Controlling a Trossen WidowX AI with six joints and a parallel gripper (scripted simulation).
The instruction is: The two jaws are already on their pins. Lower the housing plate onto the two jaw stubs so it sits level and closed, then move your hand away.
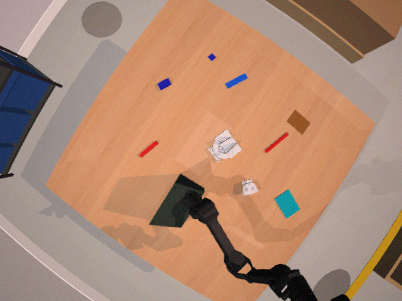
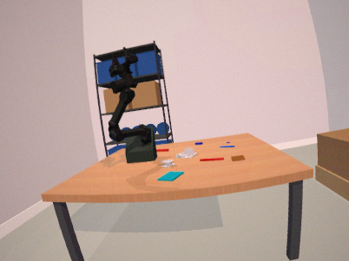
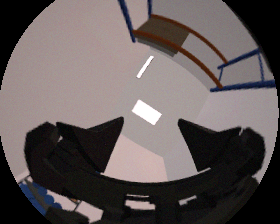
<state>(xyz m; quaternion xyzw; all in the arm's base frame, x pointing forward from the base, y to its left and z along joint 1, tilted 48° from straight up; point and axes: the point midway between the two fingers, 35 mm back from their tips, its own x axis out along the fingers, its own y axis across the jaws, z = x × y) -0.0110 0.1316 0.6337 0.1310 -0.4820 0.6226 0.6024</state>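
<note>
A larger white assembly [image 1: 225, 146] [image 2: 187, 153] sits near the middle of the table, with grey-edged parts on it. A smaller white piece [image 1: 249, 188] [image 2: 167, 164] lies apart from it, nearer the teal block. Which white part is the housing plate, and the jaws, stubs and pins, are too small to tell. My gripper [image 3: 151, 120] [image 2: 123, 61] is open and empty. It is raised high above the table, well away from both white pieces, and the wrist view between its fingers shows only room surfaces and lights.
The dark green arm base [image 1: 171, 204] [image 2: 141, 152] stands on the table [image 1: 110, 124]. Around the white pieces lie a teal block [image 1: 287, 204] [image 2: 170, 176], a brown block [image 1: 298, 122], two red bars [image 1: 276, 142] [image 1: 149, 149], a blue bar [image 1: 236, 81] and two dark blue blocks [image 1: 164, 84] [image 1: 212, 57].
</note>
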